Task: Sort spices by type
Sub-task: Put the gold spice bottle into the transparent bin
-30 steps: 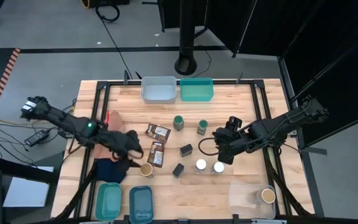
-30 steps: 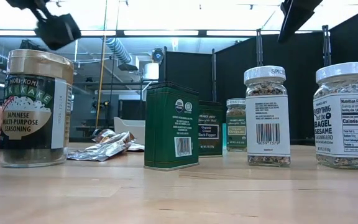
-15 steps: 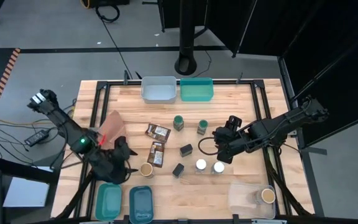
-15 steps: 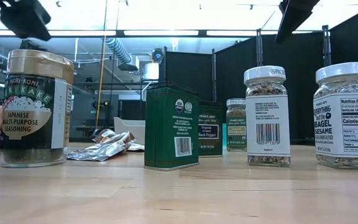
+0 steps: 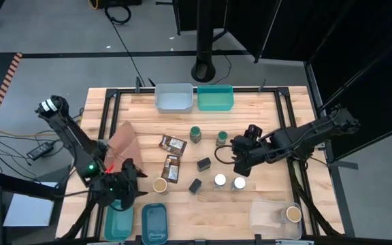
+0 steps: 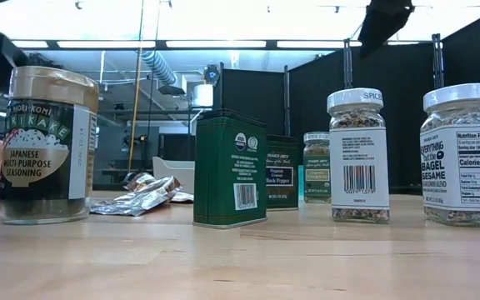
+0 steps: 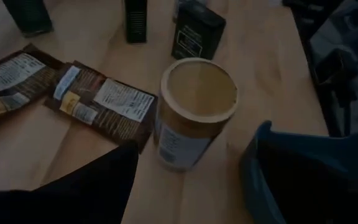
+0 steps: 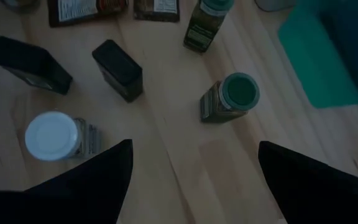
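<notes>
high view shows the spices grouped mid-bench: a tan-topped jar (image 5: 160, 185) beside two brown packets (image 5: 171, 168), two black boxes (image 5: 203, 163), two green-lidded jars (image 5: 195, 133) farther back, and two white-lidded jars (image 5: 220, 181) side by side. another tan-topped jar sits in a clear bin (image 5: 278, 216) at the near right corner. the left claw (image 5: 119, 194) hovers wide and empty beside the first tan-topped jar, above a teal bin (image 5: 119, 221). the right claw (image 5: 240, 162) hangs wide and empty near the white-lidded jars. a brown cloth (image 5: 123, 141) lies at the bench (image 5: 264, 129) left side.
</notes>
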Robot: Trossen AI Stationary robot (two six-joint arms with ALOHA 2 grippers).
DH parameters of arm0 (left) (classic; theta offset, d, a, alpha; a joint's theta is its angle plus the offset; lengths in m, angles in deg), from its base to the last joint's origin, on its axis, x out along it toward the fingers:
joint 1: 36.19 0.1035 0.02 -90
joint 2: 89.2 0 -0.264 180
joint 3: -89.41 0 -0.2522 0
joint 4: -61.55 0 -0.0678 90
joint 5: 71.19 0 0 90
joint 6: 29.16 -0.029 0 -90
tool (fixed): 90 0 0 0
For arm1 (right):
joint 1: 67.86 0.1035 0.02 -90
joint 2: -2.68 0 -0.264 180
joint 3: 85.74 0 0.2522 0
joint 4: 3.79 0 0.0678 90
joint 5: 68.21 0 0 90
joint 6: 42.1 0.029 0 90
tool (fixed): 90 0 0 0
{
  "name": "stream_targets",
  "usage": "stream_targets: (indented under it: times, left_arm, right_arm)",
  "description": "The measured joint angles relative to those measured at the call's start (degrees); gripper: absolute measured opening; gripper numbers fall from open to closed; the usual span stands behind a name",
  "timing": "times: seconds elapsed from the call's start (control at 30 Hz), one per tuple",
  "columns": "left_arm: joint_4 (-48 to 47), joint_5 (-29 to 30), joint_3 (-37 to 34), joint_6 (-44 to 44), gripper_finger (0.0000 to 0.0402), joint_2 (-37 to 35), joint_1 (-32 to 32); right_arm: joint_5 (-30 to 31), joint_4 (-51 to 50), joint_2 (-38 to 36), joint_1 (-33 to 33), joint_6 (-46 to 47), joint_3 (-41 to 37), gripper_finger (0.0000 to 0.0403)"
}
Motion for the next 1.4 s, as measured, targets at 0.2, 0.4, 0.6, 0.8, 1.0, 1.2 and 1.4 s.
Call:
stream_targets:
  times: [0.2,0.4,0.6,0.8,1.0,1.2,1.4]
  left_arm:
    - [11.11,1.81,-8.07,-0.13,0.0335,0.00,0.02]
    - [21.54,3.34,-14.42,-3.93,0.0335,-0.02,0.02]
    - [22.71,5.51,-16.32,-9.74,0.0335,-0.02,0.07]
    - [26.96,8.96,-18.29,-14.10,0.0335,-0.02,0.07]
    - [36.13,9.18,-21.51,-15.21,0.0335,-0.02,0.50]
    - [42.99,8.41,-21.73,-15.24,0.0335,-0.03,0.61]
    - [43.03,7.24,-21.72,-21.54,0.0335,-0.02,0.61]
  right_arm:
    - [-1.36,2.95,0.00,-1.08,0.04,0.00,0.0352]
    - [-0.99,4.76,0.00,-2.31,-0.11,0.00,0.0352]
    - [0.39,5.82,0.00,-4.43,-0.65,0.00,0.0352]
    - [0.43,8.11,0.00,-6.06,-2.14,0.00,0.0352]
    - [0.42,10.00,0.00,-7.22,-4.16,0.00,0.0352]
    - [0.42,11.46,0.00,-7.40,-4.22,0.00,0.0352]
    - [0.42,12.65,0.00,-7.40,-4.64,0.00,0.0352]
